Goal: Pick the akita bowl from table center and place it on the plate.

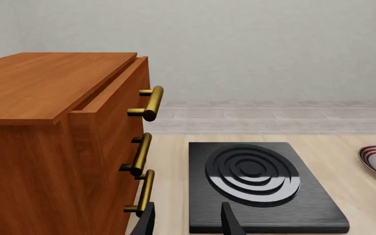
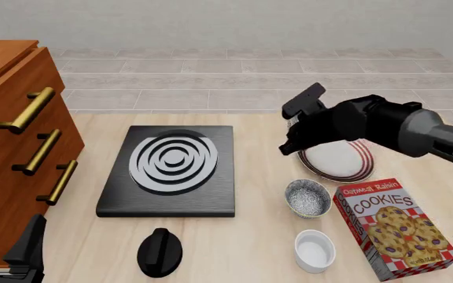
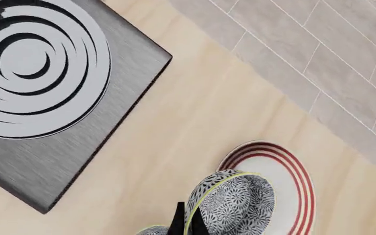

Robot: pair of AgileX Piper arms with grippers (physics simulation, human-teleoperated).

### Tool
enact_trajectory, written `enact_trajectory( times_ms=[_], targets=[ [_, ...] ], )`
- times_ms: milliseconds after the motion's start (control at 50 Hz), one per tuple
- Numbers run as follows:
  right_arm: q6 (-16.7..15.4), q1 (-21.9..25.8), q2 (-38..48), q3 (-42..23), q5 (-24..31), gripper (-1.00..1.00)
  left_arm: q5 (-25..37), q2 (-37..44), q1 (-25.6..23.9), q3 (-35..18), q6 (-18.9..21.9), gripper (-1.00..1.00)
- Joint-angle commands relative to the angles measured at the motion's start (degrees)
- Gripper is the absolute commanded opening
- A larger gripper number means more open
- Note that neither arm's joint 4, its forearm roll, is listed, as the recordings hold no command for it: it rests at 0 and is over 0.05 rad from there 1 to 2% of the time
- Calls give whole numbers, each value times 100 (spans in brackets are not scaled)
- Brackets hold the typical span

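Akita bowl [image 3: 230,203] hangs tilted from the right gripper [image 3: 186,223], fingers pinched on its rim, over the plate's [image 3: 293,171] left edge; releasing here risks it tipping or landing half off onto the surface. The right wrist view best shows that grasp; front view shows a second bowl [image 2: 308,197], and the left gripper [image 1: 186,221] idle, fingers parted, empty.

Bare table [image 2: 258,177] runs as a lane between the stove plate [image 2: 171,171] and the plate [image 2: 338,160], from the far edge toward the near edge. The right gripper [image 3: 186,223], clamped on the akita bowl [image 3: 234,203], hangs over the plate's left rim. The second bowl [image 2: 308,197], white cup [image 2: 315,250] and cookie box [image 2: 396,227] crowd the near right corner. The wooden cabinet [image 2: 10,147] walls the left edge; a black knob [image 2: 160,252] sits by the near edge
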Motion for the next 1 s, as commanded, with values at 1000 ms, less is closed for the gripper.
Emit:
enact_trajectory(
  times_ms=[1000],
  targets=[
    [219,-1488,1401,-160,-733,-100,0,0,1,0,1,100]
  ],
)
